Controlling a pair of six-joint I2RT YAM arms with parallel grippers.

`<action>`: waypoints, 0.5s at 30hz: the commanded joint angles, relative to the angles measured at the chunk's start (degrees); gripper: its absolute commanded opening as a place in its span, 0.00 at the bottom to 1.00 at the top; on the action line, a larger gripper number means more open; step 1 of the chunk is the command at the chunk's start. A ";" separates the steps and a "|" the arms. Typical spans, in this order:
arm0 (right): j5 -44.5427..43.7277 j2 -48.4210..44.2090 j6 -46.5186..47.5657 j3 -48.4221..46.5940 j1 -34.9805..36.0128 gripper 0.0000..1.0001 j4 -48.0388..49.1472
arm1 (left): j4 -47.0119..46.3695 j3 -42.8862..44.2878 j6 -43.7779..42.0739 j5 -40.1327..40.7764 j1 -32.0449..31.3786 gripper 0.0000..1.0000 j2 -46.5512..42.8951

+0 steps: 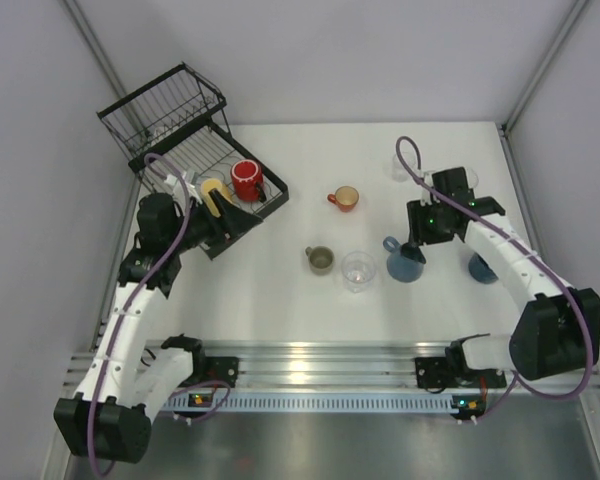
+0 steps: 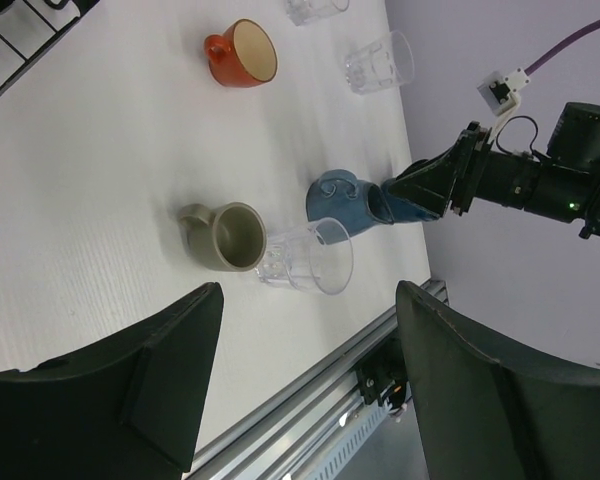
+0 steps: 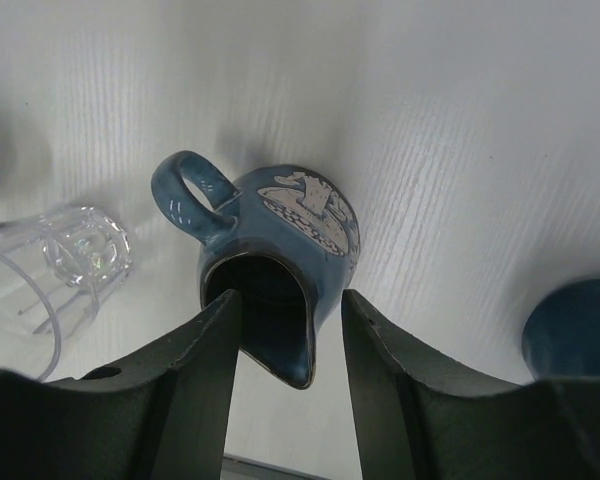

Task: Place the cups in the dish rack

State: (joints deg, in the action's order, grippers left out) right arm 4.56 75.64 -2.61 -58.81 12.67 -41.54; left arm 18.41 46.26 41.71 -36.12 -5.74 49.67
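The black wire dish rack (image 1: 165, 108) stands at the back left. A red cup (image 1: 247, 180) and a yellow cup (image 1: 215, 191) sit in its tray part. My left gripper (image 1: 242, 222) is open and empty at the tray's near right corner; in its wrist view (image 2: 308, 298) nothing lies between the fingers. My right gripper (image 1: 415, 248) is open, its fingers on either side of the rim of a blue spouted mug (image 3: 290, 235) lying on the table, with a gap at the right finger. The olive-grey mug (image 1: 320, 260), a clear tumbler (image 1: 358, 270) and the orange-red cup (image 1: 344, 198) stand mid-table.
A second blue cup (image 1: 482, 268) sits under my right arm. Two clear tumblers (image 1: 404, 166) (image 1: 466, 180) stand at the back right. The aluminium rail (image 1: 320, 362) runs along the near edge. Grey walls close in on both sides.
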 commanded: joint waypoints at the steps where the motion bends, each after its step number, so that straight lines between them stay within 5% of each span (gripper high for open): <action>1: -1.56 0.21 0.77 1.23 2.01 0.45 0.40 | -2.51 2.17 0.83 1.22 -0.24 0.75 -1.24; 15: -5.96 4.96 -0.11 3.17 5.35 0.42 2.33 | -2.42 6.57 1.79 1.84 -0.24 0.75 -1.24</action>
State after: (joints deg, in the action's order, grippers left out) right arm -0.99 79.96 -2.50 -56.58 17.47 -41.30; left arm 17.87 51.79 43.24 -34.85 -5.74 49.19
